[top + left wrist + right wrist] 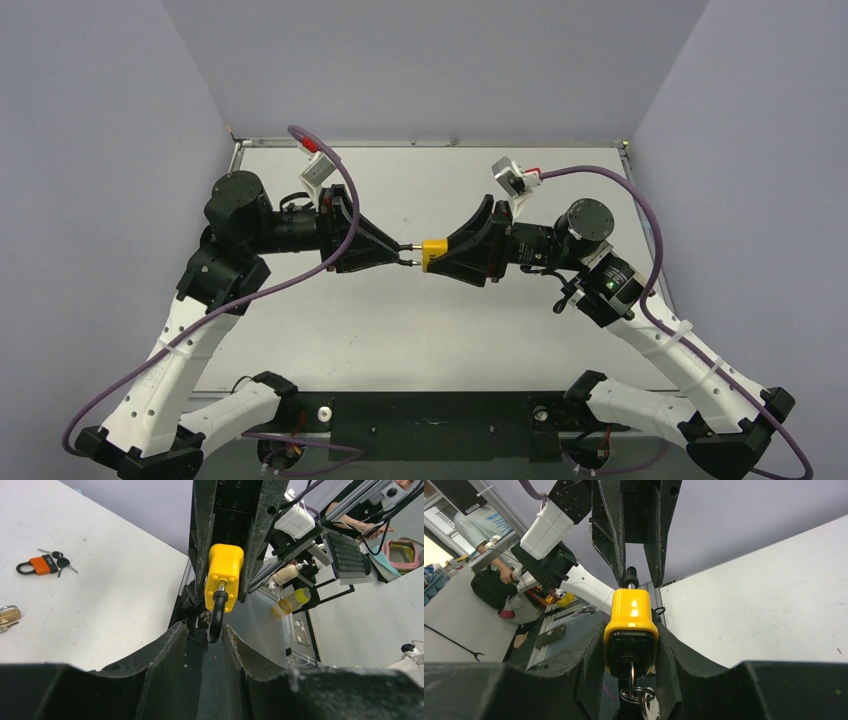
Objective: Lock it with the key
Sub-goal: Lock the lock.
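Top view first: both arms reach toward each other and meet in the air above the middle of the table [400, 330], well clear of every edge. The right gripper [447, 250] is clamped across the body of the yellow padlock [433, 246]. The left gripper [402, 255] comes in from the opposite side, tips open around the shackle [412, 252]. That's a two-handed brace, one side anchoring the body, the other open around the loop. Over to the left wrist: the black shackle hangs out of the yellow body into the narrow slot between this gripper's own fingers. It presses against one of them, while the other side has a gap. I'd judge this pose is meant to push the loop home or steady it, though I can't tell whether the free leg is seated. Down on the table lie an orange padlock [41, 564] with spare keys [61, 562] and a brass padlock [7, 615], both out of play; which edge they're near I can't say. Now the right wrist: its fingers squeeze the yellow body on both flanks, keyway facing the camera. There's the key [631, 672] sitting in it, key ring [635, 696] dangling. It's tucked deep in the right gripper's own throat, so by my reckoning the turn calls for one gripper to release and re-grasp.
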`<state>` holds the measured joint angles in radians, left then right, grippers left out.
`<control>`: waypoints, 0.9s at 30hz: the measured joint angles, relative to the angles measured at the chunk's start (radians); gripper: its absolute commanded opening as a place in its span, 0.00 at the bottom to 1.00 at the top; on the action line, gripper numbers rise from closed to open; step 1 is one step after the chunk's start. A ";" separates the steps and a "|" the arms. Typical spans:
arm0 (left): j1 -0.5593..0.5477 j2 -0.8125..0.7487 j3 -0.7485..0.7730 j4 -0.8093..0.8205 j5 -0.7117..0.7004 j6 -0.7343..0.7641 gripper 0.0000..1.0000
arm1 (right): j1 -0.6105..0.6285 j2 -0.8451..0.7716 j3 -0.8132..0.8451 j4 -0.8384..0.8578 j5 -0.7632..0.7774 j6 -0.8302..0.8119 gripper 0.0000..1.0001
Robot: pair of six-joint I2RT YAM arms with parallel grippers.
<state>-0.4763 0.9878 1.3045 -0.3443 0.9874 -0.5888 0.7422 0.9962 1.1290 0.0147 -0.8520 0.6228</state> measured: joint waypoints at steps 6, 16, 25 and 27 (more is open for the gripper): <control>0.000 0.000 -0.005 0.045 0.011 -0.032 0.08 | 0.000 0.002 0.001 0.000 0.008 -0.001 0.00; -0.006 -0.001 -0.015 0.067 0.015 -0.045 0.00 | 0.005 0.001 0.001 -0.002 0.028 -0.003 0.00; -0.028 -0.013 -0.032 0.078 -0.026 -0.045 0.00 | 0.019 0.002 0.009 -0.005 0.060 -0.002 0.00; -0.037 -0.017 -0.032 0.079 -0.043 -0.045 0.00 | 0.025 0.003 0.016 -0.004 0.072 -0.002 0.00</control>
<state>-0.5133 0.9707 1.2720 -0.2653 0.9447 -0.6334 0.7673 0.9989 1.1446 0.0105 -0.7799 0.6205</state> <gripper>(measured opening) 0.063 0.324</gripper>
